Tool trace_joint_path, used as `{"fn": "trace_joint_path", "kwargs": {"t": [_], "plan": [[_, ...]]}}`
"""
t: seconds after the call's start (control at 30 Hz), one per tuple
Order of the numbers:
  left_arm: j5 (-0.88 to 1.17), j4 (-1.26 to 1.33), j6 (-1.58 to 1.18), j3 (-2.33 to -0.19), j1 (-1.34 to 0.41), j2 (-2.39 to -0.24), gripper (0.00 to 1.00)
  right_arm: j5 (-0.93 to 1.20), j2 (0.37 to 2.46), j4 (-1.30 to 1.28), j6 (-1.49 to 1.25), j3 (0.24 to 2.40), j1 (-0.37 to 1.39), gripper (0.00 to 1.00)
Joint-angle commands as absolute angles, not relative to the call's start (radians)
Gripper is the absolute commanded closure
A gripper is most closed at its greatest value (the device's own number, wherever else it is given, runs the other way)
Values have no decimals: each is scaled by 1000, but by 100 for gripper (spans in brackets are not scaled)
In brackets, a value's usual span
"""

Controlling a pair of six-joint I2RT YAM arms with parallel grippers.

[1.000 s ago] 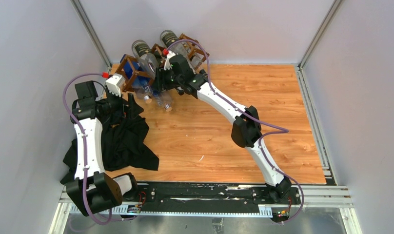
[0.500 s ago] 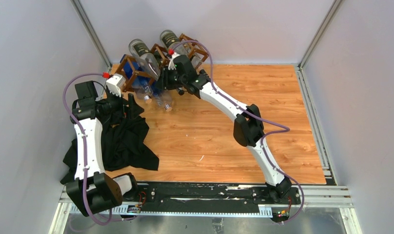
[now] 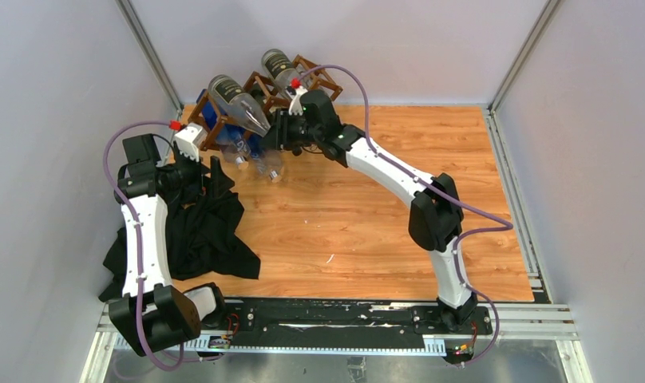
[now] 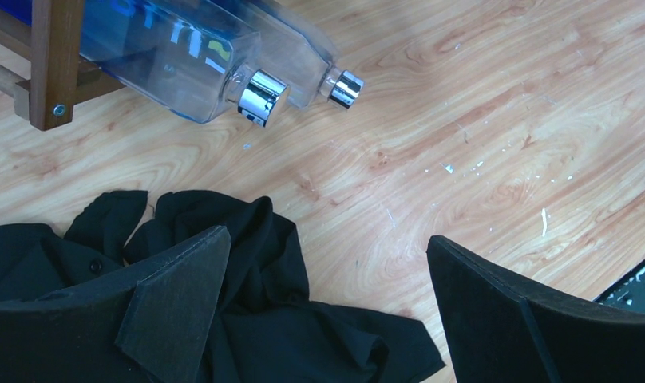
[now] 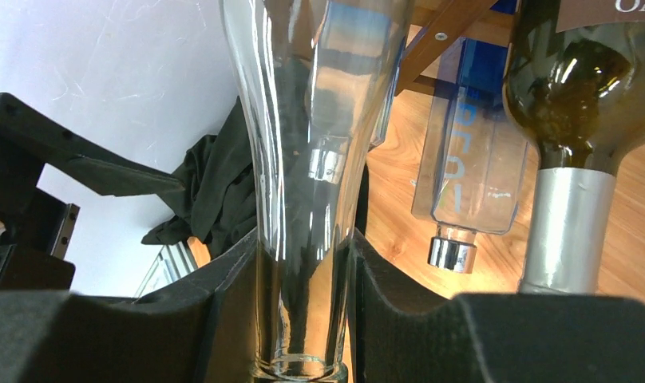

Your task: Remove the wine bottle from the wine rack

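R pincer (image 5: 303, 267) clamped on neck of clear glass wine bottle (image 3: 238, 102), dark label at base, L pincer (image 4: 327, 239) wide

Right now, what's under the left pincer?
A crumpled black cloth lies under the open left pincer, mostly below its left finger. The wooden table shows beside it. Anything beneath the cloth is covered and cannot be seen.

Far-left corner obstructed: rack (image 3: 259, 82), bottles (image 3: 277, 64) jutting from it, wine bottle (image 3: 235, 100) clamped in the right end effector (image 5: 303, 319). Black cloth (image 3: 207, 231) covers near-left worktop (image 3: 367, 223). Centre and right: open passage.
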State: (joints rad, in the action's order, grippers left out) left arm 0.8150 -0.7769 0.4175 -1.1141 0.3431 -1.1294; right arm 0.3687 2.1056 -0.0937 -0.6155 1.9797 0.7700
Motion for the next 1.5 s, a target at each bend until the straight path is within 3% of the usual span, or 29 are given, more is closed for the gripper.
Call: {"fn": "trace_joint_path", "kwargs": {"t": [0.0,0.87,1.47], "plan": [[802,-805,456,-1116,350,-1114,0,477,1979,127,-604,1952,788,100],[881,-809,552,-1177,340,-1102,0,474,1595,60,-542,1585,787,100],[811,-819,667,-1118,230,-1002,0,463,1436,-121,-522,1499,788,100]]}}
